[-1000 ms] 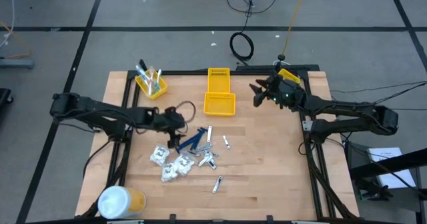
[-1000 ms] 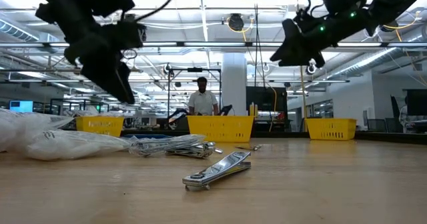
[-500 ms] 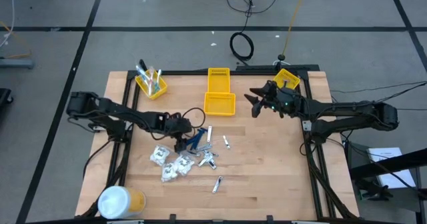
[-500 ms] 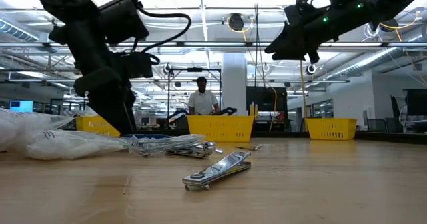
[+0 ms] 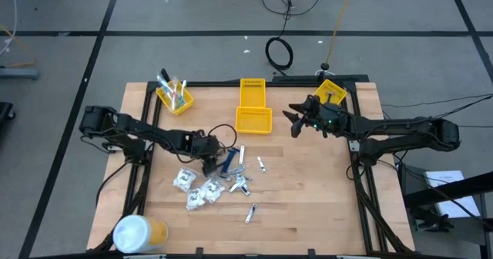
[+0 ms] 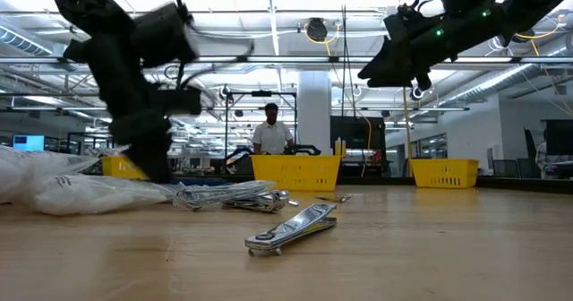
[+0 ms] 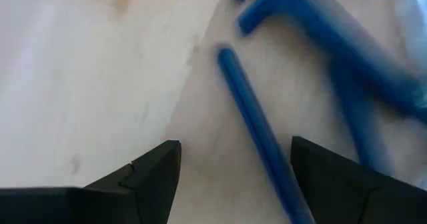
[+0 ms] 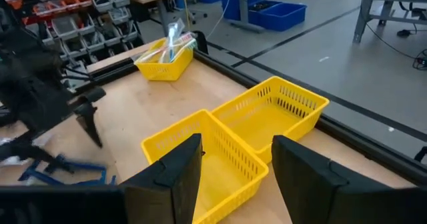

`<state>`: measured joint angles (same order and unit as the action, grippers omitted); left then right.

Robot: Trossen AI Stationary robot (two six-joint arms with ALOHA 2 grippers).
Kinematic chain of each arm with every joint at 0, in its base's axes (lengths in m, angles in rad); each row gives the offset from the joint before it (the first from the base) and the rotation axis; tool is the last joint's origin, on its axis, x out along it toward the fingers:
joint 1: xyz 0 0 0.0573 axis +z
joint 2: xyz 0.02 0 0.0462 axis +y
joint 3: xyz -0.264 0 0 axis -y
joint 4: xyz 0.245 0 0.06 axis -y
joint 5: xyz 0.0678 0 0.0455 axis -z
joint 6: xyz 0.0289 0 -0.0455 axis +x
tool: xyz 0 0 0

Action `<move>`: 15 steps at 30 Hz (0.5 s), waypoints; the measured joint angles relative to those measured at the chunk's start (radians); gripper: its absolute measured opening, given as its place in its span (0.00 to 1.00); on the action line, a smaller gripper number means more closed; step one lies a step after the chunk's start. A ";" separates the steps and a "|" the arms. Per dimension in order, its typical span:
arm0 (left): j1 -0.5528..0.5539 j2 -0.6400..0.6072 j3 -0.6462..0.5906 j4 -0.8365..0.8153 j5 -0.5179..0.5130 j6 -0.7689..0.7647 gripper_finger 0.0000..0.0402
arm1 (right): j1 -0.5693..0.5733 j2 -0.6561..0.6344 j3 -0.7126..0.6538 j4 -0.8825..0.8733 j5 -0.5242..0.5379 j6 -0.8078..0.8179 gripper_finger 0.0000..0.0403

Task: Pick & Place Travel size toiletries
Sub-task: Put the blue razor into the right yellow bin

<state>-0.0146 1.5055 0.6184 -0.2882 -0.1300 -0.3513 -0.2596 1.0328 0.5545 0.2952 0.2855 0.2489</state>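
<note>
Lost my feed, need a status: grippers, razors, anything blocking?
Left gripper open, low over the blue razors, one handle between its fingers. Right gripper open, empty, up by the yellow bins. Nothing blocking.

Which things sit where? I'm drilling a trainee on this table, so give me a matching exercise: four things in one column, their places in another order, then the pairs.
Things:
1. white-and-yellow cylinder
2. small yellow plastic bin of toothbrushes
3. dark blue plastic razors
4. right gripper

Places, seen from the high view:
A. mid-table, under the left gripper with its jaws open
B. near left corner of the table
C. far left part of the table
D. raised beside the pair of empty yellow bins, jaws apart

Pairs: 1-B, 2-C, 3-A, 4-D
</note>
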 joint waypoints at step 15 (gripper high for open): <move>0.025 -0.002 0.001 -0.043 -0.011 -0.103 0.60 | 0.000 0.000 -0.054 0.120 -0.002 0.000 0.42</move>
<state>0.0103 1.5032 0.6193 -0.3314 -0.1412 -0.4546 -0.2596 1.0328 0.5007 0.4149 0.2836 0.2489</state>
